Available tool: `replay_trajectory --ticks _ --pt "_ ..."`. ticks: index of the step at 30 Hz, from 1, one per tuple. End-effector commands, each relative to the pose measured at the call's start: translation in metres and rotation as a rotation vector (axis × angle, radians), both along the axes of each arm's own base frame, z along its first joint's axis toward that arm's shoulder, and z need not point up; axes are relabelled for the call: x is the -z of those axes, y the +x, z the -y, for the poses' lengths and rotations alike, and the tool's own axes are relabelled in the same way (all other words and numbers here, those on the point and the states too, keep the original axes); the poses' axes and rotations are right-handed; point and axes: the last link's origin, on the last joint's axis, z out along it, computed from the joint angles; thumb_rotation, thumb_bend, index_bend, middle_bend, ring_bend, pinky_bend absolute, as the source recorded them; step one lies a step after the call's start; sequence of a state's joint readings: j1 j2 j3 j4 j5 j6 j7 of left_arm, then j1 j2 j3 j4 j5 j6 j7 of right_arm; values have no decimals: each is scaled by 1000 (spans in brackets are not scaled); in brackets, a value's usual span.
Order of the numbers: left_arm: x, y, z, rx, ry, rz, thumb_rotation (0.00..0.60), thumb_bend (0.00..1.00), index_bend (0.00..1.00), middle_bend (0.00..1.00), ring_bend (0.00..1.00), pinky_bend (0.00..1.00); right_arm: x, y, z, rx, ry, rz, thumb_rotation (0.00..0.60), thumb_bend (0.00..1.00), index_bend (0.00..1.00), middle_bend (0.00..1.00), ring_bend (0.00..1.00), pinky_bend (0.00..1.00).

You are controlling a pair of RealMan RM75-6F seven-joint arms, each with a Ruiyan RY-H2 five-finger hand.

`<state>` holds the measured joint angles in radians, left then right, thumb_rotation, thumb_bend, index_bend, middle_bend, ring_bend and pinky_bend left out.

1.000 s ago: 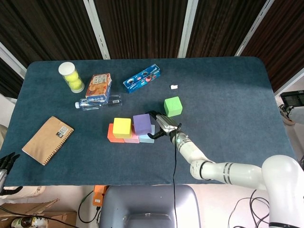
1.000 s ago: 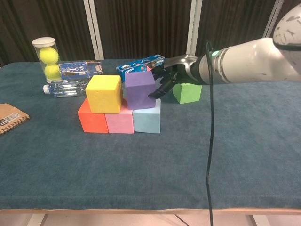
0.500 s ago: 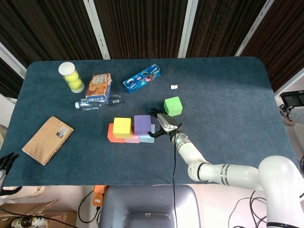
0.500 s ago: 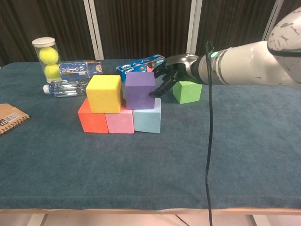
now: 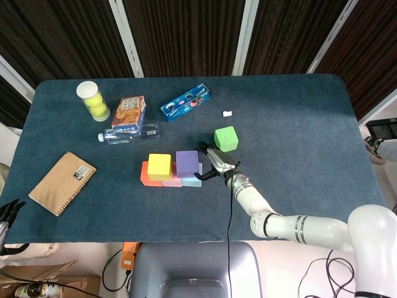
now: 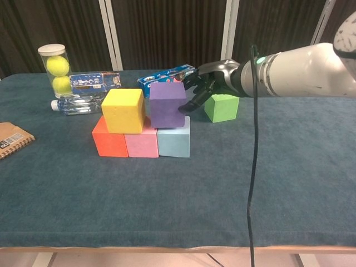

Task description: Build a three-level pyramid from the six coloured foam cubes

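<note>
The right robot hand [image 6: 204, 89] has its fingers spread apart, fingertips touching the purple cube's [image 6: 167, 104] right side and clasping it. That cube is held just above the pink cube [image 6: 142, 143] and blue cube [image 6: 173, 142], mid-tabletop. The left robot hand [image 5: 7, 211] hangs off the tabletop's left edge; it is open.

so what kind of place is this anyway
Probably a robot lab or test room: a table under a dark blue cloth, dark slatted wall panels behind, and loose cables and a cardboard box on the floor.

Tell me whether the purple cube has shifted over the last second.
Yes. The purple cube has moved slightly right, opening a wider gap from the yellow cube and bringing it more squarely over the light blue cube.
</note>
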<state>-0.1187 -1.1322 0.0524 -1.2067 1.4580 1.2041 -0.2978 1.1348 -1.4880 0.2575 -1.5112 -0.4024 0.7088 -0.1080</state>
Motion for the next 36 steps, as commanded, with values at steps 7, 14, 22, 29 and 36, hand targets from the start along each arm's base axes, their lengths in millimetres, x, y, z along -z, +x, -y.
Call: replay_trajectory --ticks 7,14,22,29,36 --pt "0 0 0 0 1 1 600 153 92 17 0 96 4 2 -2 1 14 11 600 269 501 37 0 0" --pt "-1 -1 1 -5 1 1 600 153 92 17 0 96 8 3 -4 0 20 15 600 268 494 37 0 0" --pt "-1 -3 2 -9 -1 3 600 153 92 17 0 97 12 5 -3 4 11 11 600 269 483 37 0 0" --pt "-2 -4 2 -7 -1 4 600 153 92 17 0 96 15 6 -3 14 3 15 600 269 479 37 0 0" --pt "-3 -5 3 -7 1 8 600 153 92 17 0 97 17 9 -4 16 3 13 600 269 479 37 0 0"
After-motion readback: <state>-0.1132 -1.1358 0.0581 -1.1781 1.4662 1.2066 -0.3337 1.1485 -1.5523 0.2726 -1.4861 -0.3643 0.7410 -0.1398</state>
